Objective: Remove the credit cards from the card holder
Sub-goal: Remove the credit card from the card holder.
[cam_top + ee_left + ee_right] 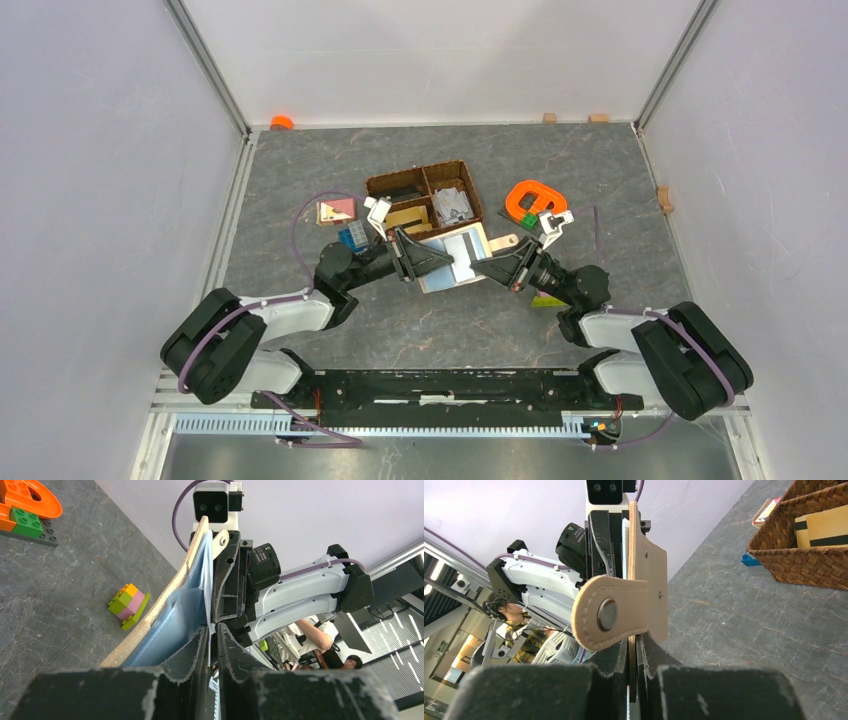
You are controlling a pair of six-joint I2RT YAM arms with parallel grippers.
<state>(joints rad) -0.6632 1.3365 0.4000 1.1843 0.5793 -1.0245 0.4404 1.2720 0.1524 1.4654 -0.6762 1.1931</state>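
A: Where was the card holder (455,258)?
B: Spread open above the table (620,180), just before the basket (415,171) — held from both sides.
A: Gripped how?
B: Left gripper (212,632) clamped on the blue-lined edge, seemingly; right gripper (633,642) pinched the beige side beside the snap tab (609,612).

A dark grey marbled tabletop (300,160) is serving as the work floor. Pale lavender-white panels are enclosing it: a left panel (90,150), a right panel (770,120) and a far panel (440,50). Aluminium posts (208,65) are running along the two far corners, and a ribbed rail (450,425) is lying across the near edge. Light is falling evenly. Beyond the enclosure, a person in a checked shirt (524,645) is showing under bright ceiling strips (431,575).
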